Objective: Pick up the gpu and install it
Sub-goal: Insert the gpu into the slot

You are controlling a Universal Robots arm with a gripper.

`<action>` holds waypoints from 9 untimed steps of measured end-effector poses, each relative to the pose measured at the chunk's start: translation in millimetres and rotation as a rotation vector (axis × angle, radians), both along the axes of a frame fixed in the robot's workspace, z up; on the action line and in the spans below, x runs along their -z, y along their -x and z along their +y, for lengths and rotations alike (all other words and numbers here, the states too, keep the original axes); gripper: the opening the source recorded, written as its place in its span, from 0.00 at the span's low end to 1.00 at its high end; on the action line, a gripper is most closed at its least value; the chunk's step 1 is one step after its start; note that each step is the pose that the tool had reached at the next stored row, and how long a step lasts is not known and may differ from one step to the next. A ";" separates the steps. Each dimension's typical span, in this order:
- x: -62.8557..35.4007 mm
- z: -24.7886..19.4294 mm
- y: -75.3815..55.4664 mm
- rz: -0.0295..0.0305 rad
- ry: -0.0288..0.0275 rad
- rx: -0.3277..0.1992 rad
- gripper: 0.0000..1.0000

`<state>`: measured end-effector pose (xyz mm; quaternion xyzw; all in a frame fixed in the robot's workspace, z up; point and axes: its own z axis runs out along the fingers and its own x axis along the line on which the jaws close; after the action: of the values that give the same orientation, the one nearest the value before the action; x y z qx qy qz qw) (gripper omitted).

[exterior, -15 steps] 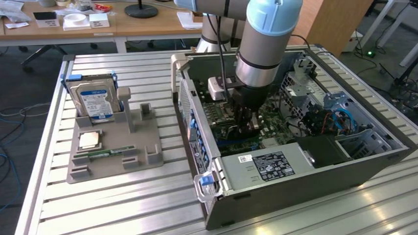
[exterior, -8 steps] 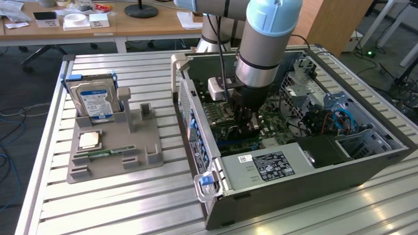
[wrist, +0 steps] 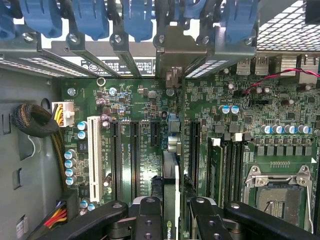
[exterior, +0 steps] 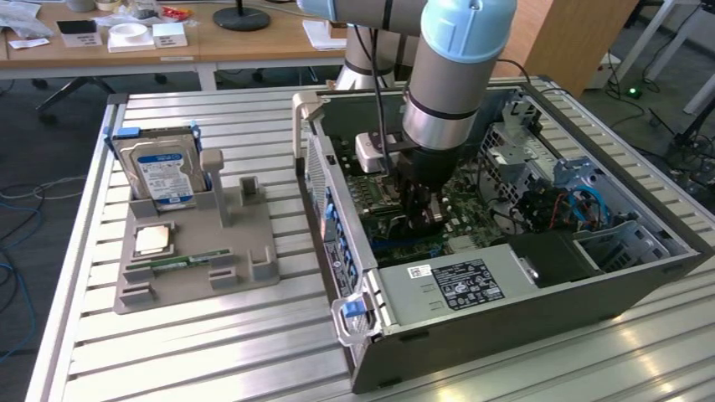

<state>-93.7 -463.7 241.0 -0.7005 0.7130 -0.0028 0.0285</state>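
On the exterior view's left, silver hard drive with blue-white label (exterior: 166,172) upright in grey plastic holder (exterior: 196,268). Rightward, inside open grey computer case (exterior: 503,276), black gripper (wrist: 171,210) part-closed on thin black gpu card (wrist: 170,192), held edge-on above green motherboard (wrist: 150,150).

Arm (exterior: 453,75): upright, reaching straight down from above.
Wrist: vertical, pointing downward.
Gripper (wrist: 171,212): low, fingers (wrist: 147,220) pointing down, closed on the gpu (wrist: 171,185), which stands edge-on between them.
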 end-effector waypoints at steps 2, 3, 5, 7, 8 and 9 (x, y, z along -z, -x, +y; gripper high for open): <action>0.4 0.0 0.1 -0.0002 -0.0001 0.000 0.26; 0.7 0.0 0.2 -0.0003 -0.0003 0.000 0.26; 0.7 0.0 0.2 -0.0001 -0.0002 -0.001 0.26; 0.7 0.0 0.2 -0.0001 -0.0001 -0.001 0.26; 0.7 0.0 0.3 -0.0001 -0.0001 -0.001 0.26; 0.7 0.0 0.2 -0.0001 -0.0001 -0.001 0.26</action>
<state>-94.0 -463.7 240.3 -0.7007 0.7128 -0.0028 0.0286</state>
